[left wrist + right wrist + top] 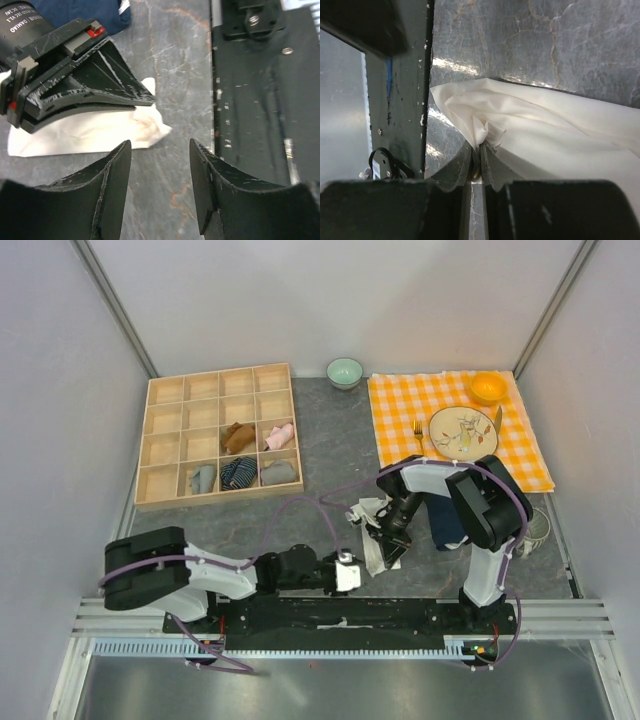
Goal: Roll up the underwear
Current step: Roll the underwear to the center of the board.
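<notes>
Right hand (476, 150): fingers pressed together, pinching a bunched edge of the white underwear (545, 140). The fold puckers right at the fingertips. The rest of the cloth spreads away from the tips to the right in the wrist view, loose and wrinkled, lying on the bench (520, 30).

Left hand (160, 145): fingers spread, nothing between them, only bare bench in the gap. The white underwear lies just ahead of its left finger. One corner points toward the gap but stops short of it. Can't tell if the finger touches the cloth. The right hand sits on top of the cloth, tips pointing toward the front rail, across the left hand's line.

From the top view the white underwear is on the bench near the front, right of centre, just beyond the black rail (260, 100). The left hand is at its near-left edge and the right hand is over its near end. A navy cloth (85, 10) lies just to its right, partly under the right arm.

Farther out, a wooden tray (218, 371) sits at back left, well apart from both hands. The brown underwear (237, 437) is in one cell of its third row. A pink item is in the next cell to the right. Two grey items and a dark striped bundle are in the front row.

At back right is a checked cloth (400, 405) with a plate (445, 420), an orange bowl (488, 387) and cutlery. A green bowl (345, 371) stands between tray and checked cloth.
</notes>
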Robot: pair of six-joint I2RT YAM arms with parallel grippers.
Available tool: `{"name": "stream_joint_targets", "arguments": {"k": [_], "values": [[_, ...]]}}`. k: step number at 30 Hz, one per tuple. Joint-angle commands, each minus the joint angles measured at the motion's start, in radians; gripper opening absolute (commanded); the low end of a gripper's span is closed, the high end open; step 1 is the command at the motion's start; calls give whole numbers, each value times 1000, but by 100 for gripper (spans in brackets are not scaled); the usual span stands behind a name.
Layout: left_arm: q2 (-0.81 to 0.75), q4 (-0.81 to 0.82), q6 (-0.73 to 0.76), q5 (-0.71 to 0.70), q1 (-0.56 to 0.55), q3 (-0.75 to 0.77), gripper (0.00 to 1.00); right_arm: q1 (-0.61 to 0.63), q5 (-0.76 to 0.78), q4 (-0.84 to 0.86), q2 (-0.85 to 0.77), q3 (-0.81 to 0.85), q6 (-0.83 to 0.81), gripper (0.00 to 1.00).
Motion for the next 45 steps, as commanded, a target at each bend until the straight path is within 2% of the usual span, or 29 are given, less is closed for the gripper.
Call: {"name": "stream_joint_targets", "arguments": {"k": [1,8,16,19,20,22,25,27,32,35,39,45], "values": [[145,0,214,-83,-11,111,57,-5,-36,-47,17,20,-56,15],[312,-14,234,-84,-16,224,59,-15,-35,-44,17,16,-65,16],[394,-60,210,-114,-19,284,54,-19,-39,-44,16,10,-73,16],[411,-77,185,-126,-16,301,43,-20,-41,-42,11,8,-76,17],[414,-91,177,-126,-16,318,26,-22,-41,-42,8,8,-74,16],[418,-155,144,-111,-11,336,2,-31,-44,-38,2,6,-76,17],[404,-209,72,-41,10,353,2,-60,-58,-30,-23,3,-68,22],[398,-226,4,33,27,361,2,-81,-62,-20,-59,0,-61,31],[412,-316,-163,220,130,428,2,-179,-61,49,-180,-23,-13,43],[441,-327,-264,345,204,454,2,-258,-38,95,-262,-32,16,45],[504,-347,-486,476,320,488,2,-341,-28,109,-392,-46,-10,45],[630,-376,-726,630,426,552,4,-287,-71,120,-670,-199,-229,47]]}}
